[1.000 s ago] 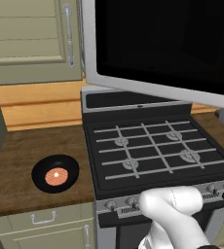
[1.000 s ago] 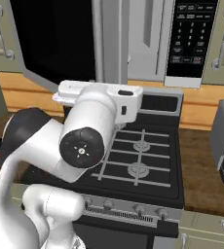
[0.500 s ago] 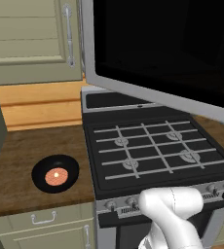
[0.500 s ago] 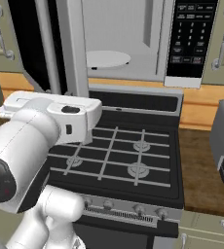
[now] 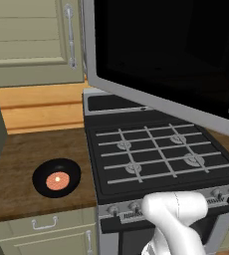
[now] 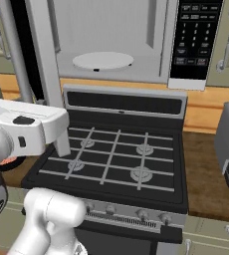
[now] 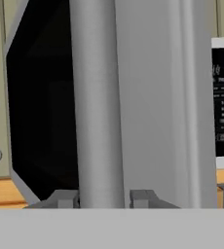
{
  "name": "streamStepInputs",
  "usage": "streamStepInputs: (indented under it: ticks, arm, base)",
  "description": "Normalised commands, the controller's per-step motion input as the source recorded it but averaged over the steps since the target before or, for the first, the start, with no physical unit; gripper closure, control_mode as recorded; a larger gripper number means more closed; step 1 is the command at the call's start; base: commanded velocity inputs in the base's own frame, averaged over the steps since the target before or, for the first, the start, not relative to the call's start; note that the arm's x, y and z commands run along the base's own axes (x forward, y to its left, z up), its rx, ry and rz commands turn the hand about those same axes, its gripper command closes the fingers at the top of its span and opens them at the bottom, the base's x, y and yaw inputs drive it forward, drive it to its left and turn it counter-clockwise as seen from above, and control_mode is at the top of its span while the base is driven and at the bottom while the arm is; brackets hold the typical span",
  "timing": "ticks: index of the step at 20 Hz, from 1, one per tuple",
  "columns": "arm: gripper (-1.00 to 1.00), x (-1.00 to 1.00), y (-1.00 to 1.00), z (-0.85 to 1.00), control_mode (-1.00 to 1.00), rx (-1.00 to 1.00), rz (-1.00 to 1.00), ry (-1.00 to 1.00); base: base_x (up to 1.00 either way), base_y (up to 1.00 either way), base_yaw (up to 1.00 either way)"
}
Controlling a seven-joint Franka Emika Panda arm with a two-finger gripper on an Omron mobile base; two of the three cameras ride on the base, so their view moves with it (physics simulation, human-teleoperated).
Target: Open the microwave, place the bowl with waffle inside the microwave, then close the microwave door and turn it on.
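Swung wider, the microwave door [image 5: 166, 55] stands open; claw [image 7: 103, 198] released, fingertips straddling its handle [image 7: 97, 102]

Glossy black glass microwave door [image 5: 166, 47]

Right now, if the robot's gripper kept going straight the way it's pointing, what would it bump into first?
Probably the microwave door. In the hand view its grey handle stands straight ahead of the gripper, rising between the two fingertips. The pictures don't show how close it is.
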Motion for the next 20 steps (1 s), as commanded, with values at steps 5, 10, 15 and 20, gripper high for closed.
streamStepInputs:
  ticks: [5,10,15,20]
  arm:
    - [1.0,0.0,0.0,0.0,-1.0,0.0,0.0,0.0]
    - [-1.0,0.0,0.0,0.0,-1.0,0.0,0.0,0.0]
    - [-1.0,0.0,0.0,0.0,-1.0,0.0,0.0,0.0]
    - [-1.0,0.0,0.0,0.0,-1.0,0.0,0.0,0.0]
  base:
    - [0.0,0.0,0.0]
    - [0.0,0.0,0.0]
    - [0.0,0.0,0.0]
    - [0.0,0.0,0.0]
